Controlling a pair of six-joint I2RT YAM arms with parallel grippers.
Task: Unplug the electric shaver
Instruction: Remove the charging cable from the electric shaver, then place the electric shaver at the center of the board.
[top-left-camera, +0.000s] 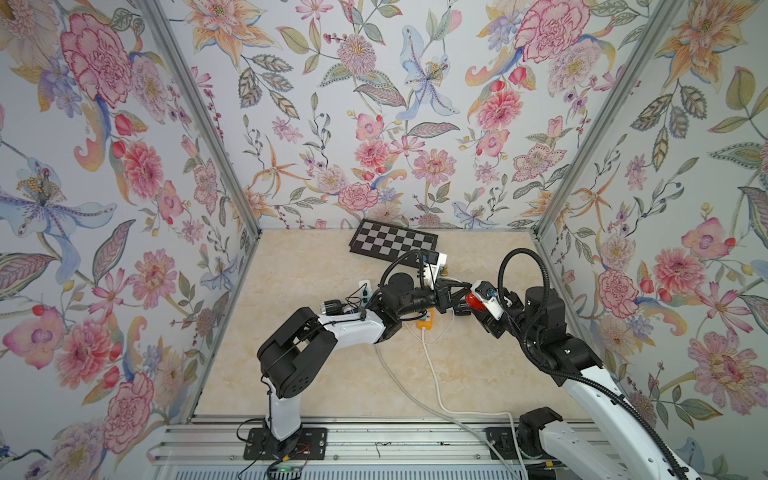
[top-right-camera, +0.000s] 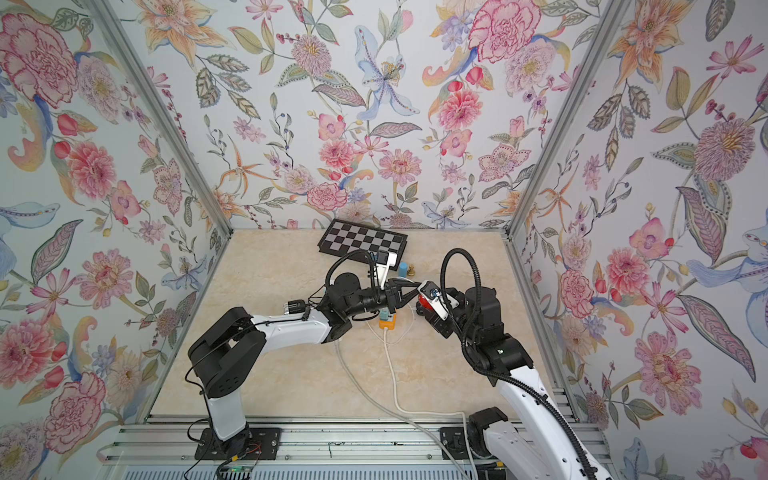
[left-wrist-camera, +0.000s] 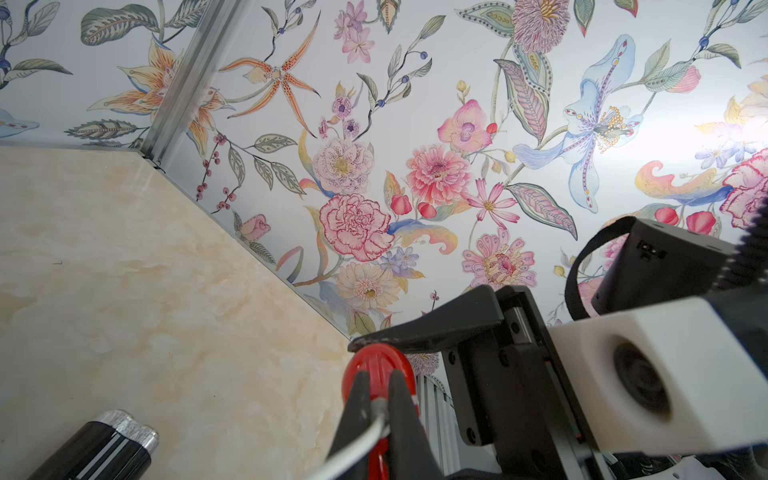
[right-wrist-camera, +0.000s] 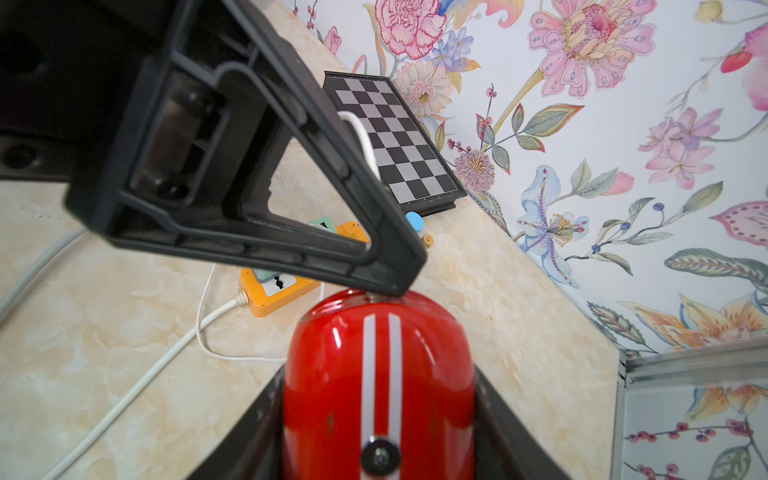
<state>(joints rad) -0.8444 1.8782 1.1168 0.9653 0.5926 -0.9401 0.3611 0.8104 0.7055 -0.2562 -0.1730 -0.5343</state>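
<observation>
Left wrist view: left gripper (left-wrist-camera: 379, 388) is pinched shut on the white cable (left-wrist-camera: 357, 442) right at the red shaver (left-wrist-camera: 376, 357); its fingers hide the plug joint. In both top views the left arm reaches right, over the orange power strip (top-left-camera: 427, 322). Right gripper (right-wrist-camera: 378, 399) clamps the shaver's body, jaws mid-width, just right of the strip. From above, the shaver is mostly covered.

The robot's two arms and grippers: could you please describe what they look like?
Both the left arm and the right arm have white links between bulky black joint housings. A black ribbed hose runs along the right arm, and a similar one runs along the left. The left gripper and right gripper have black, tapering, open-framed fingers, each backed by a white camera block.
</observation>
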